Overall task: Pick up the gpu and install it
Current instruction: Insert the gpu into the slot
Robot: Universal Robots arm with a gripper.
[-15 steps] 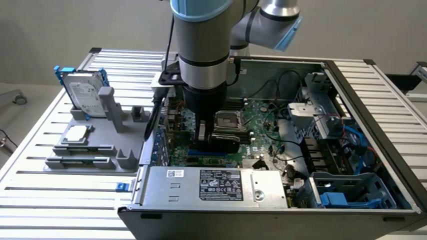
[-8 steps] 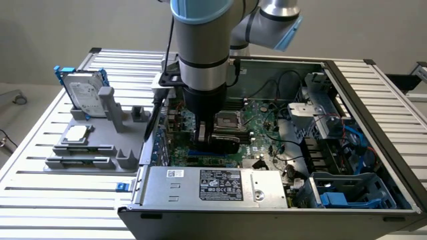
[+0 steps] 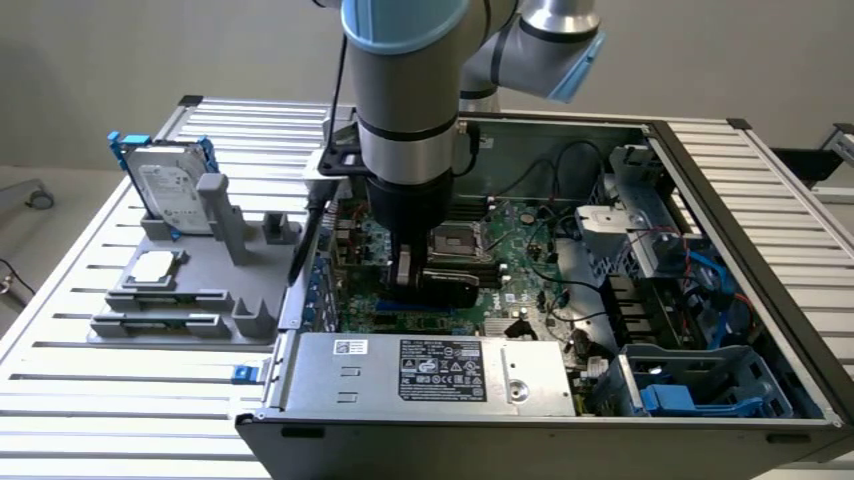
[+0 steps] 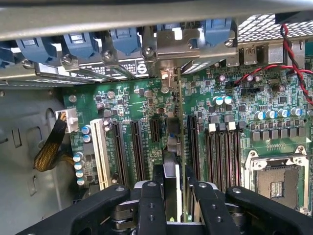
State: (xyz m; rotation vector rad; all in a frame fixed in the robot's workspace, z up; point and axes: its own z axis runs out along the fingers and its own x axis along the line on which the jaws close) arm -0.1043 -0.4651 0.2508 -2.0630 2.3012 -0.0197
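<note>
Slatted aluminium desk (image 3: 80,400) filled the exterior view beneath an open black computer case (image 3: 534,440) at centre and right. A grey plastic fixture tray (image 3: 200,290) sat at centre left, carrying a silver labelled hard drive in a blue frame (image 3: 167,185).

The grey-and-blue robot arm (image 3: 407,100) reached down from the top centre into the case, and its black 2-finger claw (image 4: 173,196) was closed on the gpu (image 4: 172,147), a thin card with a black cover over a dark green board, held on edge.

In the wrist view the card ran up the centre of the frame, between the long black expansion slots (image 4: 134,149) of the green motherboard (image 4: 230,98), its silver metal bracket (image 4: 168,76) close to the rear slot openings at top centre.

So the pick-up looked done and the card had been brought over the slots. Whether its edge had entered the slot could not be told; seating and release appeared to remain.
</note>
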